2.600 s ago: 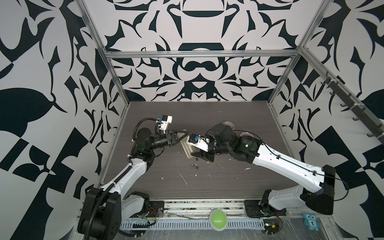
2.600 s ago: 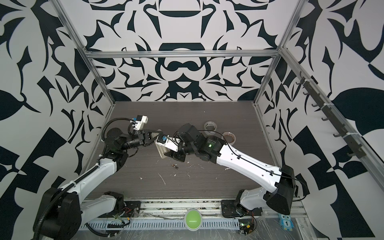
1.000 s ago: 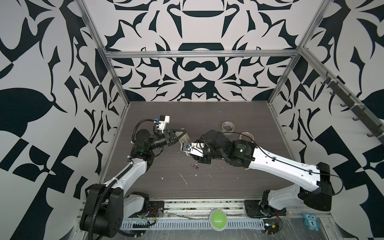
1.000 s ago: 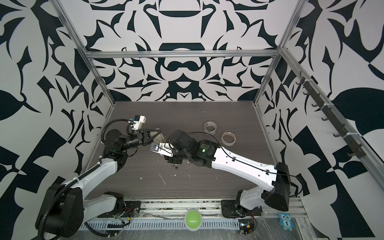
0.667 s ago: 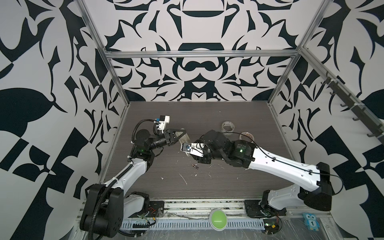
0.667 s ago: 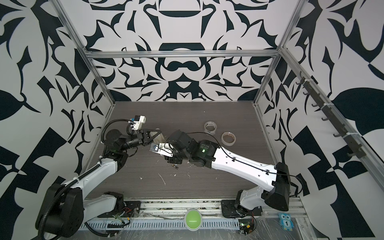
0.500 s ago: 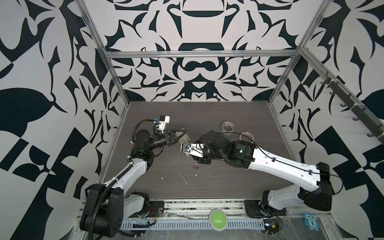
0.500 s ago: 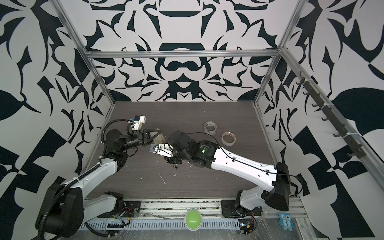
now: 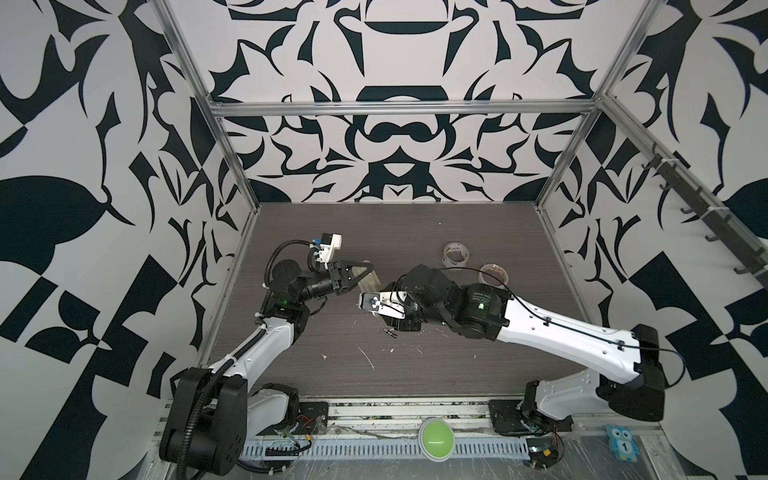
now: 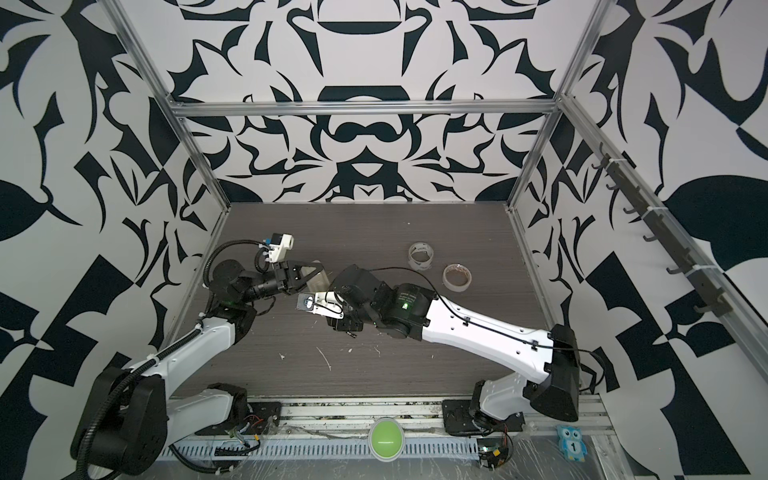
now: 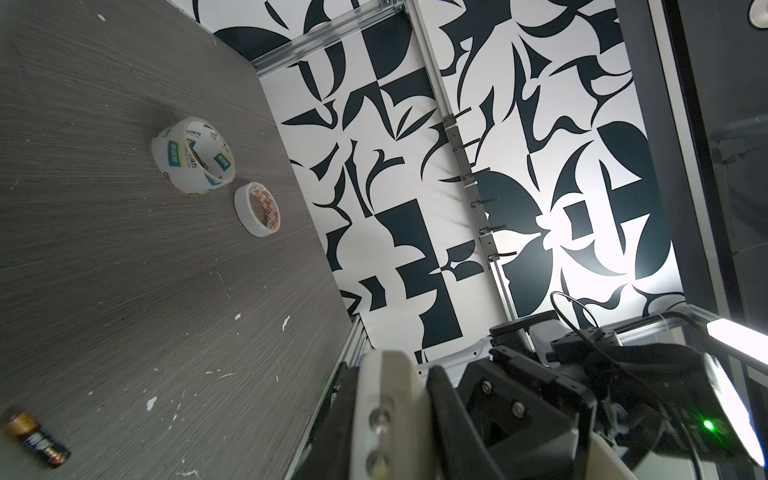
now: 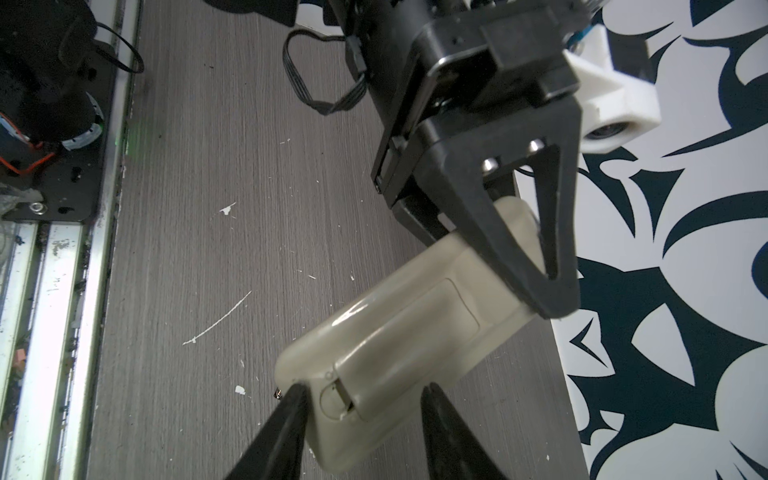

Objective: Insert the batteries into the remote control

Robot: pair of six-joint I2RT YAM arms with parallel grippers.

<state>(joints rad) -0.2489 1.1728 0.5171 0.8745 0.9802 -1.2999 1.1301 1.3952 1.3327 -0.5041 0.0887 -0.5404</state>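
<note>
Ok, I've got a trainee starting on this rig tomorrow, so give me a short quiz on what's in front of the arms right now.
1. True or false: the left gripper is shut on the remote control.
2. The one battery in view lies: A) on the table; B) on top of the remote control; C) inside the remote control.
3. How many tape rolls lie on the table?

Key: 1 true; 2 A; 3 two.
</note>
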